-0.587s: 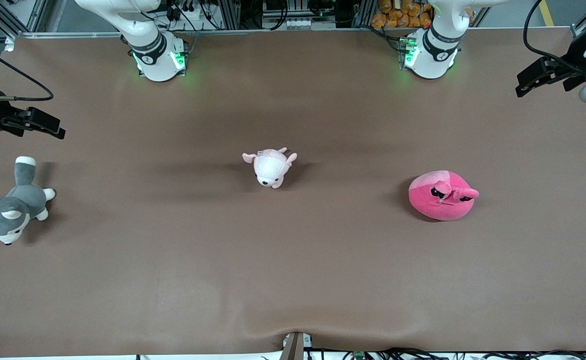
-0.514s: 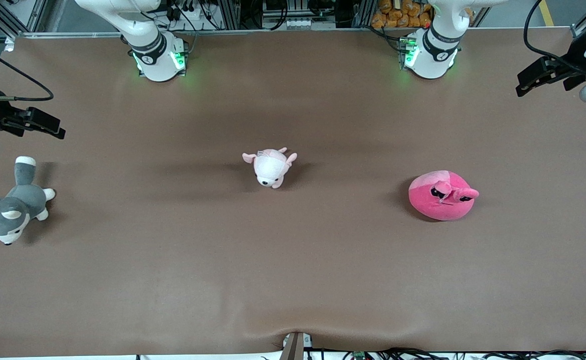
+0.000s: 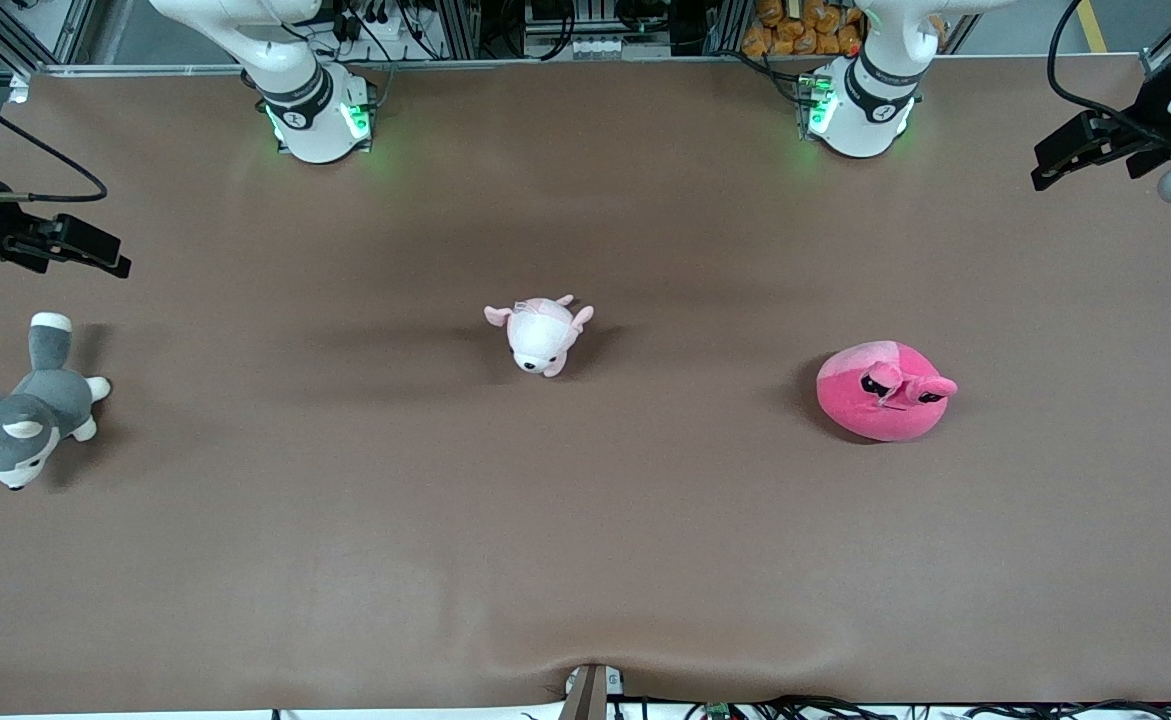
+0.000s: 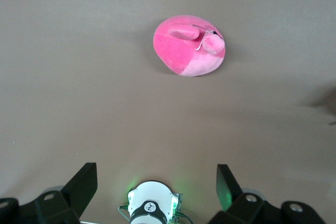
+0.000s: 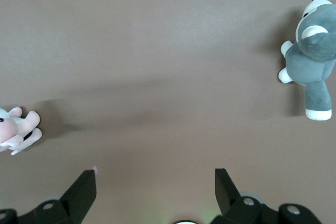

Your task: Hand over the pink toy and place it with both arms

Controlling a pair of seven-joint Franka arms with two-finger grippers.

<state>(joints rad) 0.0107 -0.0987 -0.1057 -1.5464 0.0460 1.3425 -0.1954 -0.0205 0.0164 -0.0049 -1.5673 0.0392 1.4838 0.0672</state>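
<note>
Left gripper (image 3: 1050, 172): fingers spread wide, empty, raised over the table's edge at the left arm's end. Right gripper (image 3: 105, 262): likewise spread and empty, raised over the edge at the right arm's end, above the husky plush (image 3: 25, 415). Neither touches anything. Pink toy (image 3: 882, 390) rests on the table (image 3: 585, 550) toward the left arm's end, untouched, well apart from the pale pink plush (image 3: 541, 335) at mid-table. Judgement: the toy's position favours the left arm taking the first pick; handover not begun

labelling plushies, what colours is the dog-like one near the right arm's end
Grey with white muzzle, paws and tail tip: the husky plush, clearest in the right wrist view.
</note>
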